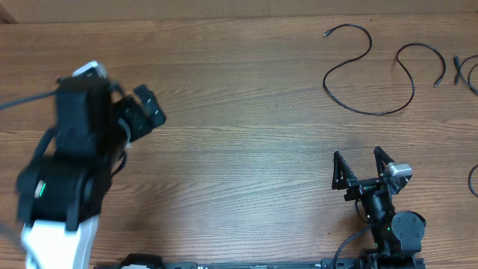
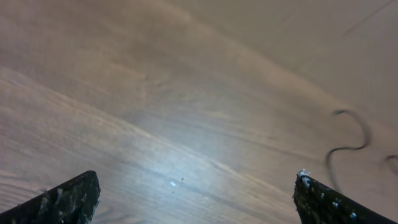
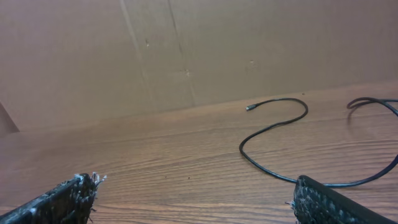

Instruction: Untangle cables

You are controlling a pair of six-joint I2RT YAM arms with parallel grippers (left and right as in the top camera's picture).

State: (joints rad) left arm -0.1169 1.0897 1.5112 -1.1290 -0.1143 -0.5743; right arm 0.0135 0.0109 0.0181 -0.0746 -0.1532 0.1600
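Thin black cables point(image 1: 385, 113) lie looped at the far right of a wooden table point(image 1: 239, 157). The left gripper point(image 1: 153, 104) and right gripper point(image 1: 358, 153) both gape wide, holding nothing

The cables point(image 1: 385, 113) lie on the table point(image 1: 246, 172), beyond the right gripper point(image 1: 357, 152); the left gripper point(image 1: 153, 104) stands well left of it.

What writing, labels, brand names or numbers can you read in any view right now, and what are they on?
No readable text in any view.
The table: bare wood grain, no print.
The cables: no marking visible; the plugs are too small to tell.
The left arm and right arm: no legible label or number.
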